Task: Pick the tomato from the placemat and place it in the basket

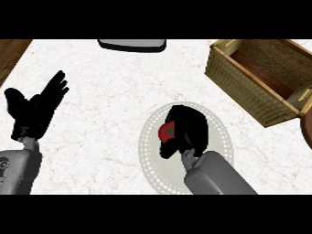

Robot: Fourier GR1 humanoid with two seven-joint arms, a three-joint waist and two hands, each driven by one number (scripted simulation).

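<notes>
Right robot hand point(189, 127) clasps one tomato point(166, 131), one placemat point(150, 155) beneath; left robot hand point(36, 109) spread

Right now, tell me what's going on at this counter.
The right hand is curled round the tomato over the placemat; whether the tomato has left the mat cannot be told. The basket stands apart at the upper right, tilted in the view, and the tomato is not yet in it. The left hand rests open at the left, fingers up, holding nothing.
</notes>
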